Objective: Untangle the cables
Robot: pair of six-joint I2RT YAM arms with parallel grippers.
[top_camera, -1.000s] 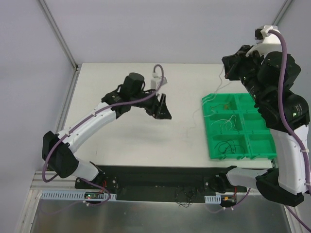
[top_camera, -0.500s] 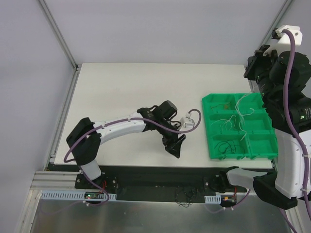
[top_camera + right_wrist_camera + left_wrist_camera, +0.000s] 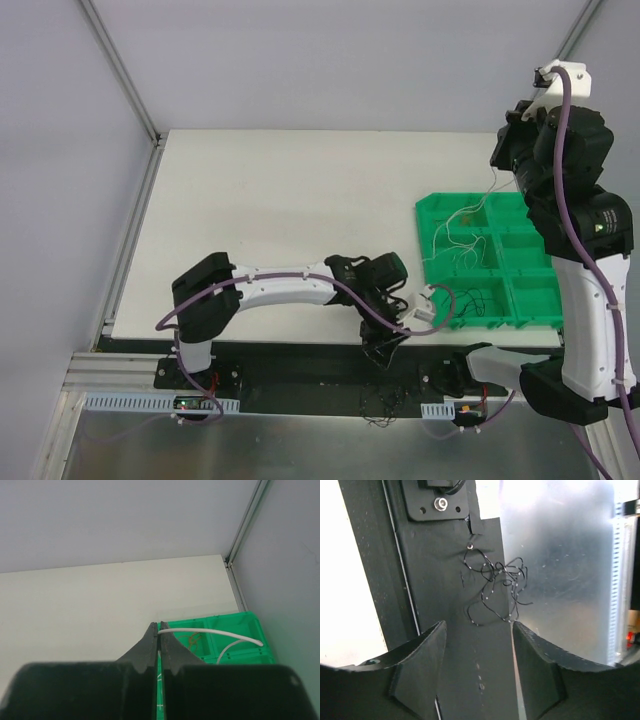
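Note:
A small black cable knot (image 3: pixel 497 587) lies on the black base plate below the table's front edge; it also shows in the top view (image 3: pixel 383 405). My left gripper (image 3: pixel 477 630) is open and empty, just short of the knot, reaching over the table edge (image 3: pixel 385 345). My right gripper (image 3: pixel 159 629) is shut on a whitish cable (image 3: pixel 210 630), held high above the green tray (image 3: pixel 432 300); the strand (image 3: pixel 478 205) hangs down into the tray. An orange cable (image 3: pixel 192 640) lies in a far compartment. More whitish cables (image 3: pixel 470 250) and a black cable (image 3: pixel 468 300) lie in other compartments.
The green tray's rim (image 3: pixel 250 617) sits near the table's right edge, by the enclosure post (image 3: pixel 245 525). The black base plate (image 3: pixel 445 600) borders a shiny metal sheet (image 3: pixel 560 570) below the table front. A screw plate (image 3: pixel 437 502) sits beyond the knot.
My left arm has swung from the table's middle down over the front edge to the black knot. My right gripper has shifted high over the tray's far side with the whitish cable.

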